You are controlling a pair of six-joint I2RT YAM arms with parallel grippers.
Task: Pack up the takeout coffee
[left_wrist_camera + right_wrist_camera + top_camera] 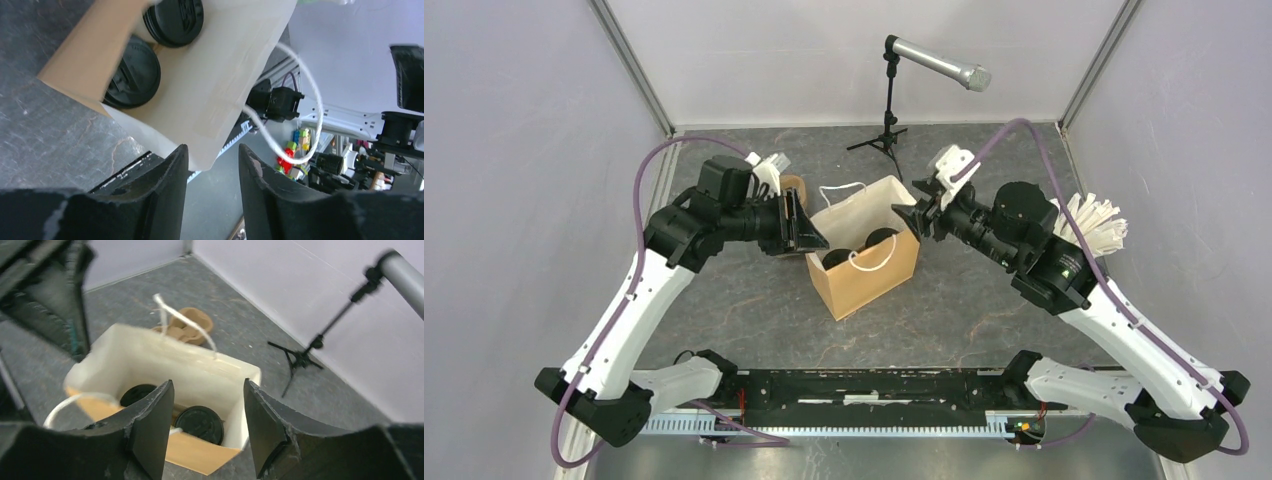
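Two takeout coffee cups stand inside the open brown paper bag [869, 282]. Only their black lids [836, 258] [881, 238] show. My left gripper [812, 234] hovers at the bag's left rim and is open. In the left wrist view the bag's wall [210, 75] has its corner just past the fingertips [177, 157], with nothing gripped, and both lids [132, 75] [174, 20] show. My right gripper [916, 218] is open at the bag's right rim. The right wrist view looks down into the bag [165, 360] at the lids [200, 424] [137, 394].
The brown cardboard carrier [792, 184] sits behind the left gripper and also shows as the carrier [187, 322] beyond the bag. A microphone on a stand [889, 110] is at the back. White wrapped straws [1096, 225] poke up behind the right arm. The bag's white handles [300, 125] hang loose.
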